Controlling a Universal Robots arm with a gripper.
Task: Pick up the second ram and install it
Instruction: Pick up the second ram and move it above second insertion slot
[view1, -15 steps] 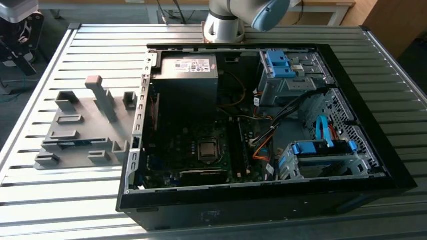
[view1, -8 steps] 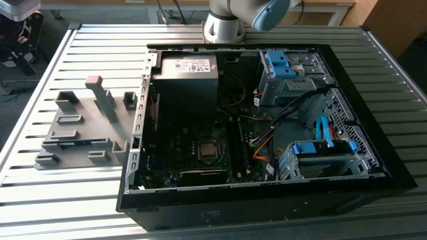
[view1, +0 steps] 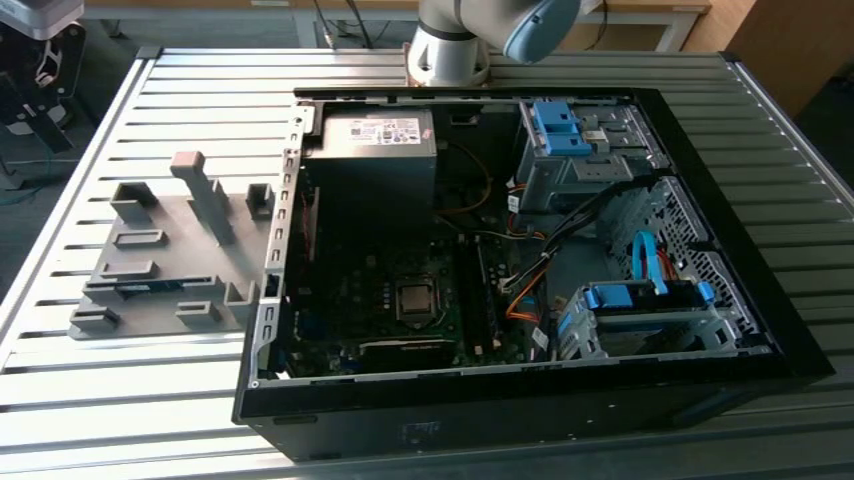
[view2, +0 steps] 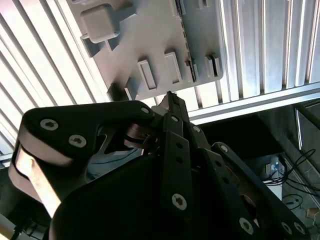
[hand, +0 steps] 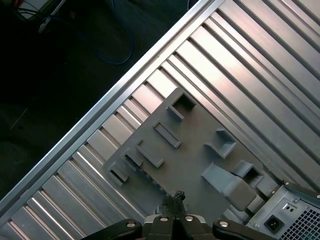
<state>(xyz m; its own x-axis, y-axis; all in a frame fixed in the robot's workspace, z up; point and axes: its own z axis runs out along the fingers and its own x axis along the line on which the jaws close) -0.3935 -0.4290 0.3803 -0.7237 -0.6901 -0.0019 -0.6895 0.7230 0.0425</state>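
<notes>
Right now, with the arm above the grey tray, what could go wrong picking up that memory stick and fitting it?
The second ram sits low in a narrow slot of the grey holder tray, among raised posts, so the fingers could strike plastic. The fingers look pressed together; descending like that would probably land on the stick. Inside the open case, loose cables lie near the motherboard and might snag.

Arm (view1: 447, 52): silver-grey cylindrical segment with a pale blue-grey rounded cap, at the top centre of the exterior view. Gripper (view2: 170, 98) (hand: 176, 196): matte black linkage bars and rounded black housing, dotted with silver socket-head screws in both wrist views.
</notes>
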